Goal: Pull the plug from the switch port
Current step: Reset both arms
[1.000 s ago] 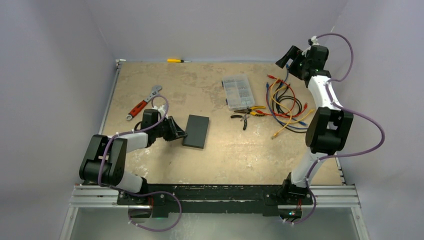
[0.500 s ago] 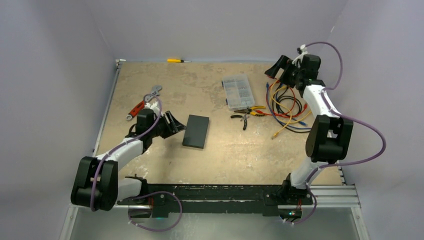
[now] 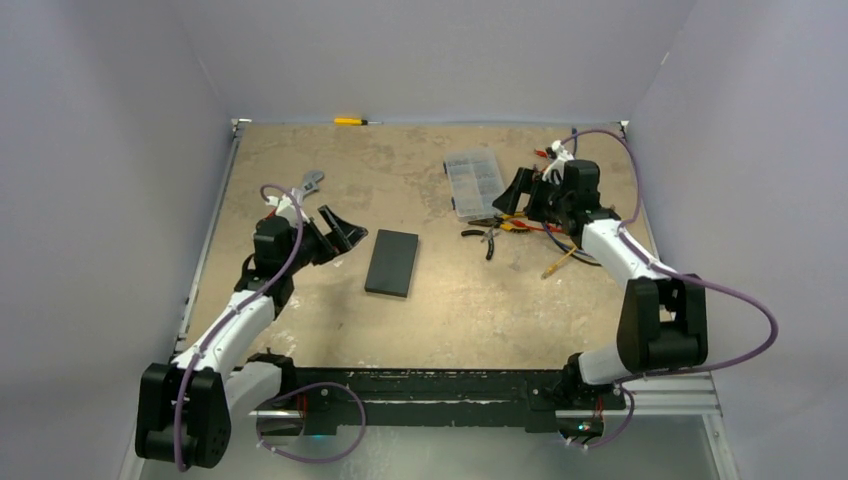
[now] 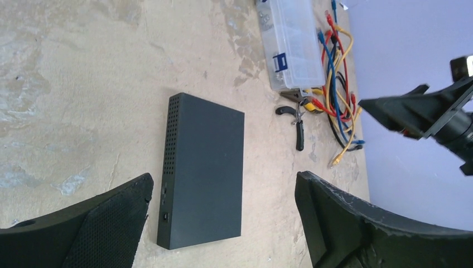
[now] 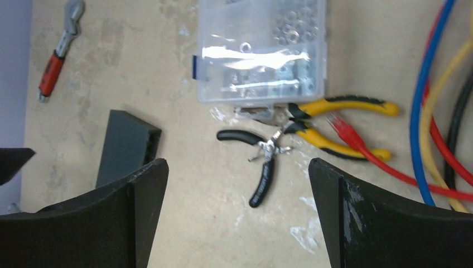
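The switch [image 3: 392, 262] is a flat matte-black box lying on the tan table, also seen in the left wrist view [image 4: 203, 167] and the right wrist view [image 5: 125, 148]. No cable runs into it, and its port row does not show. Loose coloured cables [image 3: 575, 215] with plugs lie in a pile at the right; I cannot tell which one is the plug. My left gripper [image 3: 340, 228] [image 4: 223, 181] is open, just left of the switch and apart from it. My right gripper [image 3: 512, 192] [image 5: 239, 164] is open and empty above the small black pliers [image 5: 266, 167].
A clear organiser box [image 3: 475, 183] [image 5: 259, 50] stands behind the pliers. Yellow-handled pliers [image 5: 346, 125] lie beside the cable pile. A red-handled wrench [image 3: 308, 184] lies at the left, behind my left arm. A yellow screwdriver [image 3: 352, 121] rests by the back wall.
The left gripper opened and rose, staying beside the switch. The right arm swung down from the back right corner to above the pliers and cables.
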Controlling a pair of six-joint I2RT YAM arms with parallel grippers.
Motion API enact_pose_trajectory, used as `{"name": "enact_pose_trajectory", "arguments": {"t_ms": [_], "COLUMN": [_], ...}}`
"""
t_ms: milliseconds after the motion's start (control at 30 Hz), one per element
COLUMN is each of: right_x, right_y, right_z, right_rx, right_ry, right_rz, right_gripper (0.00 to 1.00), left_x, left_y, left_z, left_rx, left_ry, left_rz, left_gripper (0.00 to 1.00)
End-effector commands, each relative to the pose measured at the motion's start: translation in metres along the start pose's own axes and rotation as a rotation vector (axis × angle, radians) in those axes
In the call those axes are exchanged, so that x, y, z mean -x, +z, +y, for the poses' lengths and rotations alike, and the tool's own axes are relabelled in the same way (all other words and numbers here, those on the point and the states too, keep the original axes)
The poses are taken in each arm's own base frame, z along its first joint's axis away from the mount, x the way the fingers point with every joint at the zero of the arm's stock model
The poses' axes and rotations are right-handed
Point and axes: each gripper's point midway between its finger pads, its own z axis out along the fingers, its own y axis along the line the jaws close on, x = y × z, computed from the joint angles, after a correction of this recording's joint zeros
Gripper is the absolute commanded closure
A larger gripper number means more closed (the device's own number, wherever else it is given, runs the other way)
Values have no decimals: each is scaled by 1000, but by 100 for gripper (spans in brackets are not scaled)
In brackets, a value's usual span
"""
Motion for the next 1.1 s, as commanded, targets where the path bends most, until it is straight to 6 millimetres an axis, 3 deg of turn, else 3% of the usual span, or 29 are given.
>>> {"name": "enact_pose_trajectory", "arguments": {"t_ms": [0, 167, 333, 533, 667, 900, 1067], "right_x": [17, 31, 53, 70, 75, 64, 64], "right_y": [-22, -45, -77, -111, -129, -124, -128], "right_z": [-5, -8, -9, -13, -20, -45, -66], "right_rx": [-42, -100, -165, -222, -250, -326, -437], "right_ry": [-76, -98, -110, -100, -153, -122, -145], "right_rz": [-145, -270, -434, -636, -786, -829, -857], "right_gripper": [1, 1, 1, 1, 1, 1, 1], "left_x": [24, 38, 64, 106, 124, 125, 126], "left_y": [-6, -14, -29, -57, -81, -80, -93], "left_z": [-14, -30, -22, 9, 47, 83, 107], "left_rx": [-44, -105, 4, 213, 412, 570, 713], "left_ry": [22, 58, 116, 153, 119, 224, 288], "left_rz": [-95, -155, -282, -544, -711, -745, -778], "left_gripper": [3, 3, 2, 1, 1, 2, 3]}}
